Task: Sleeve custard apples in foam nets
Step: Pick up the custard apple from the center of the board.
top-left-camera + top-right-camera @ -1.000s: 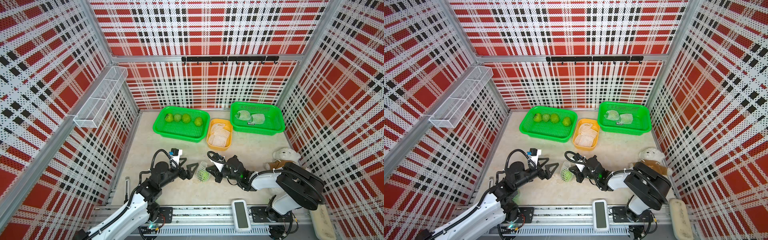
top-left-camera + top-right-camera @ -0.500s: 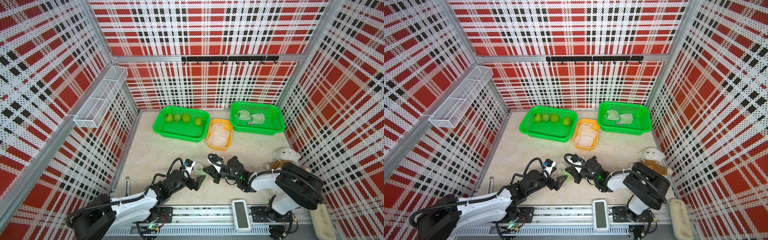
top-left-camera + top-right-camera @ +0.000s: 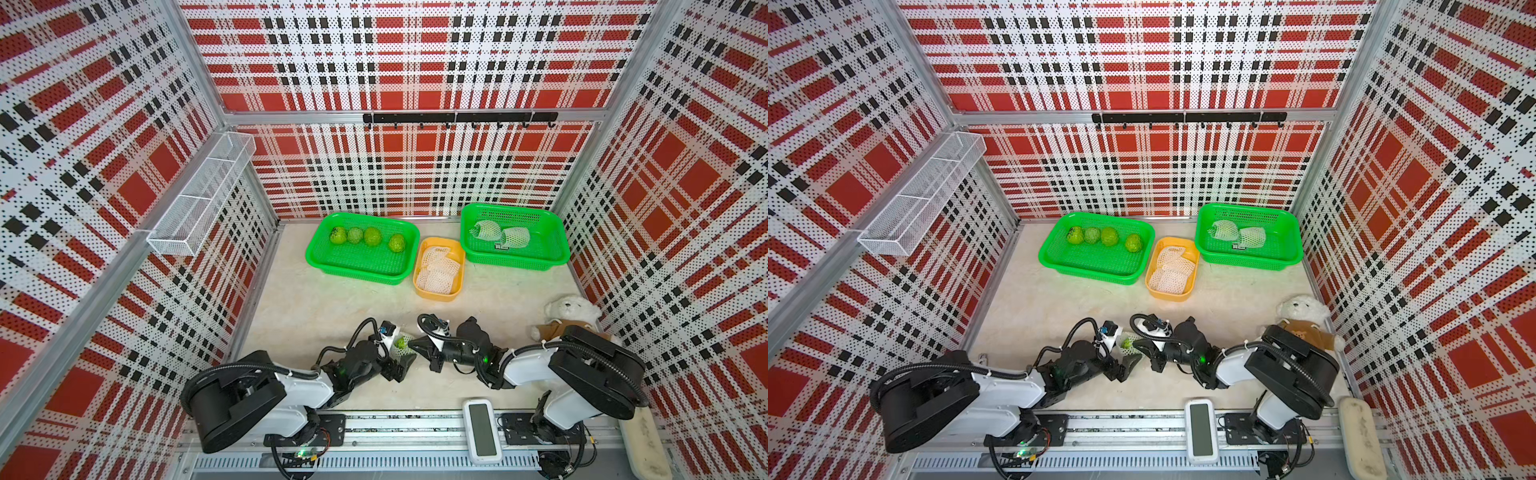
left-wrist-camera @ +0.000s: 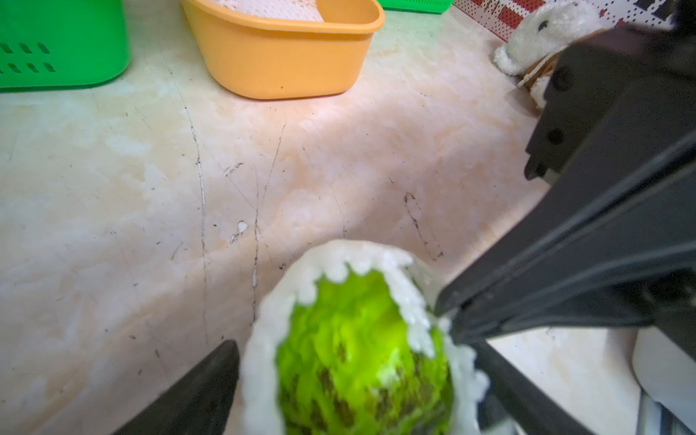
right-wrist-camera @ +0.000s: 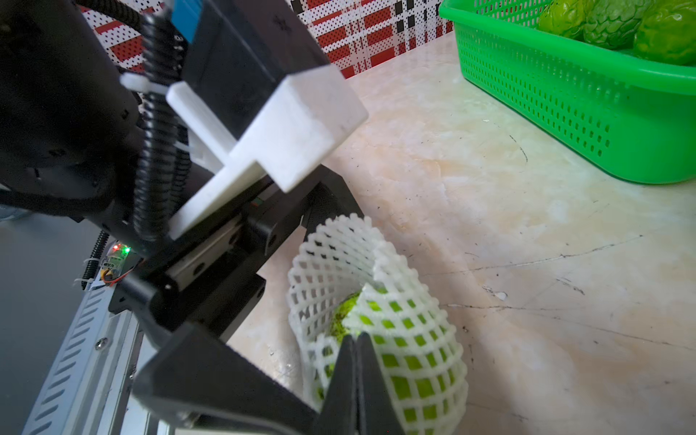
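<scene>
A custard apple (image 3: 401, 344) (image 4: 361, 357) lies part-way inside a white foam net (image 4: 263, 339) (image 5: 414, 339) near the front of the table. The net's open rim leaves green skin bare. My right gripper (image 3: 411, 344) (image 5: 356, 339) is shut, pinching the net's wall at the rim. My left gripper (image 3: 400, 352) (image 4: 357, 346) is open, one finger (image 4: 203, 388) on each side of the netted fruit, close to the net. Several bare custard apples (image 3: 372, 236) sit in the left green basket (image 3: 361, 270). Spare foam nets (image 3: 438, 266) fill the yellow tub (image 3: 457, 291).
The right green basket (image 3: 552, 249) holds two netted fruits (image 3: 498, 233). A white plush bear (image 3: 569, 309) sits at the right wall, just behind my right arm. A white handheld device (image 3: 482, 430) lies on the front rail. A wire shelf (image 3: 199, 203) hangs on the left wall.
My left arm swung in from the left and dropped low, bringing its open jaws around the netted fruit; they have narrowed slightly. The right gripper kept its pinch and barely moved.
</scene>
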